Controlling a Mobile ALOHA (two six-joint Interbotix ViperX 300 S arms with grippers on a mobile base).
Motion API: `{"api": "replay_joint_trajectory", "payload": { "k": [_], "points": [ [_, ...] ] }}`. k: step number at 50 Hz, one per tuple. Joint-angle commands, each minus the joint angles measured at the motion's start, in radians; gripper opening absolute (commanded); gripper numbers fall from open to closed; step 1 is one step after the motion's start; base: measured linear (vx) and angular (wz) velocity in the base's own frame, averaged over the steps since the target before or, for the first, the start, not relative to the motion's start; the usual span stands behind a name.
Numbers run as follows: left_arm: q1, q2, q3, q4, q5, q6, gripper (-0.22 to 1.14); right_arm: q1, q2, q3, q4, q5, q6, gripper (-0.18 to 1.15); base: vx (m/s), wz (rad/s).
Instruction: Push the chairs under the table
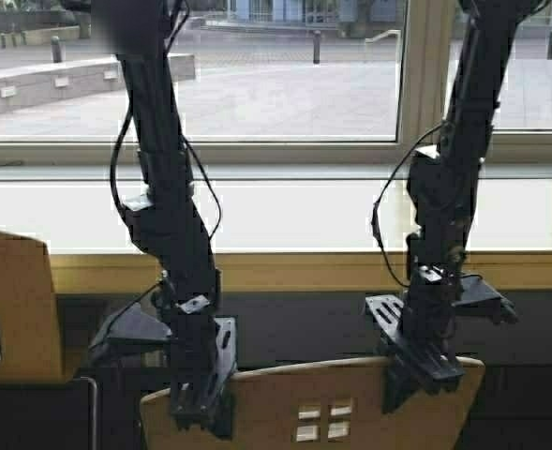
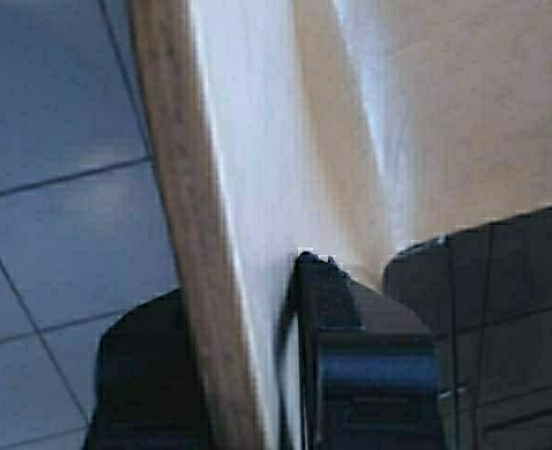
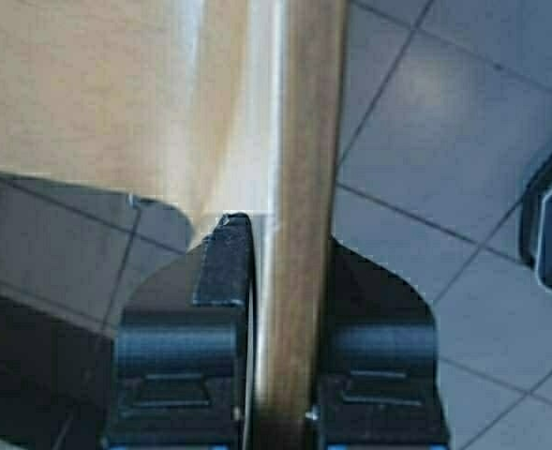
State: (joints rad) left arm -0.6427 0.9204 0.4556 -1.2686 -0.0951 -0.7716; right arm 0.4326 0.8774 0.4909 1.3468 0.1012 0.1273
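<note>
Chairs first: the nearest chair (image 1: 322, 403), light tan plywood with four small square cutouts in its curved backrest, stands at the very front of the high view, its top edge facing the long front edge of the table (image 1: 285, 270). The left gripper (image 1: 201, 412) is closing over the backrest's top edge towards its left end, one finger (image 2: 336, 309) on each face of the board. The right gripper (image 1: 421, 375) pinches the same edge towards its right end, and the right wrist view shows the wood rim squeezed between its pads (image 3: 224, 267). Grey floor tiles (image 3: 444, 141) lie below the chair. A second chair (image 1: 13, 309) of the same wood stands near the table's left end, close against the front edge. Beyond the pale glossy tabletop runs a window (image 1: 285, 75) along the table's far edge, looking onto a paved outdoor plaza (image 1: 285, 103) with low concrete walls.
</note>
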Motion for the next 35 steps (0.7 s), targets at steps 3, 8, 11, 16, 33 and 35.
{"api": "replay_joint_trajectory", "payload": {
  "k": [3,8,11,16,33,35],
  "points": [
    [0.11,-0.066,-0.017,0.021,-0.012,0.129,0.04,0.032,0.0,-0.011,-0.041,0.031,-0.072,0.04,0.09,0.03],
    [0.133,-0.08,-0.023,0.023,-0.009,0.163,0.04,0.044,0.009,-0.012,-0.04,0.037,-0.072,0.04,0.11,0.05],
    [0.141,-0.08,-0.035,0.023,-0.012,0.176,0.04,0.049,0.008,-0.012,-0.041,0.037,-0.072,0.04,0.13,0.04],
    [0.153,-0.075,-0.06,0.023,-0.002,0.192,0.04,0.049,0.014,-0.015,-0.041,0.035,-0.072,0.04,0.16,0.02],
    [0.153,-0.103,-0.032,0.023,0.011,0.198,0.04,0.049,0.023,-0.017,-0.043,0.049,-0.071,0.04,0.19,0.03],
    [0.153,-0.104,-0.028,0.023,0.011,0.198,0.04,0.049,0.021,-0.014,-0.041,0.049,-0.071,0.04,0.23,0.01]
  ]
}}
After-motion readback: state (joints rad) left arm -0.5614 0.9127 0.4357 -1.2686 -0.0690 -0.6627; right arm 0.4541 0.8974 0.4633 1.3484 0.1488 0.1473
